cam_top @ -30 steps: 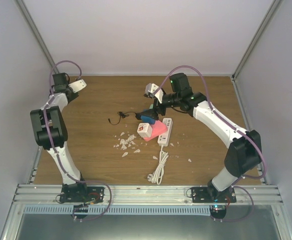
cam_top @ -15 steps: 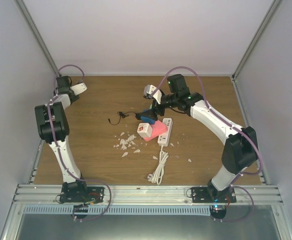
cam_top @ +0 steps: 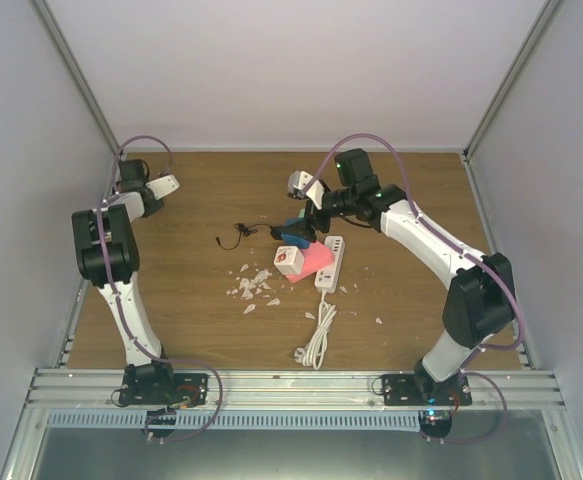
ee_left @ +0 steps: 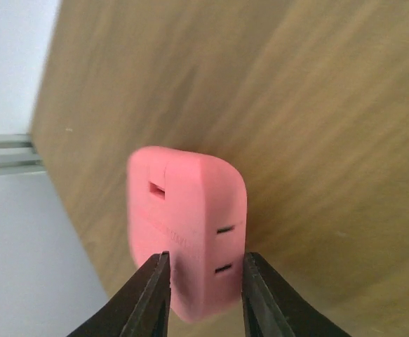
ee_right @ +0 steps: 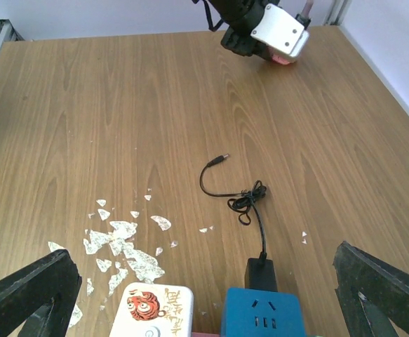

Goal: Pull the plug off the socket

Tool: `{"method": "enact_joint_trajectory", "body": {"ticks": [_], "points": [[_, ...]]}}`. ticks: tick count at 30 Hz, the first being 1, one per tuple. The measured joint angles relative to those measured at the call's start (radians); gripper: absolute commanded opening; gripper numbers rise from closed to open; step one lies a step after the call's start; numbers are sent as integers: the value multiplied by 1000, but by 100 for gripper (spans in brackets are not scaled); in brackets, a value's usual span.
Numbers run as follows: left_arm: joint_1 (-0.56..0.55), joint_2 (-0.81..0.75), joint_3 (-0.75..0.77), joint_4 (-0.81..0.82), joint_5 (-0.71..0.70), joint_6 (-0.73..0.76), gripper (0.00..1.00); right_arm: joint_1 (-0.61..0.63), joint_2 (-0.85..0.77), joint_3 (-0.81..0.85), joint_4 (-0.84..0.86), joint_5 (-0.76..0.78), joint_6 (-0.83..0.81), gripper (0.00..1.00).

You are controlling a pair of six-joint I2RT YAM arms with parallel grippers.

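The right gripper [ee_right: 204, 298] hangs spread wide and empty above the blue socket [ee_right: 262, 314], which the frame's bottom edge cuts off. The black plug [ee_right: 261, 270] butts its far side. Far left of the socket, the left gripper [ee_left: 205, 261] is opening around a pink block [ee_left: 186, 232].

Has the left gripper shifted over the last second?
Yes. The left gripper, now opening around a pink block, moved down toward the table top.

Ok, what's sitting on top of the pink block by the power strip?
A white cube and a blue socket overlap the pink block; a black plug is in the socket's far side. Whether they are plugged into the block is hidden.
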Motion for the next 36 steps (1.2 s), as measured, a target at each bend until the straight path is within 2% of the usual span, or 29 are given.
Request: {"method": "enact_joint_trajectory", "body": {"ticks": [2, 6, 18, 23, 32, 36], "points": [[-1, -8, -13, -31, 14, -9, 48, -1, 0, 0, -4, -1, -5, 100], [-2, -41, -27, -112, 54, -50, 65, -1, 0, -4, -10, -4, -15, 100], [-4, -258, -35, -336, 222, -200, 89, -8, -18, -32, -57, 5, -65, 100], [-8, -387, -62, -437, 320, -228, 95, -8, -52, -32, -103, 28, -94, 100], [-95, -557, -95, -630, 538, -220, 97, -11, -92, -50, -155, 38, -122, 100], [-137, -628, -154, -694, 695, -171, 98, -12, -114, -125, -154, 39, -134, 100]]}}
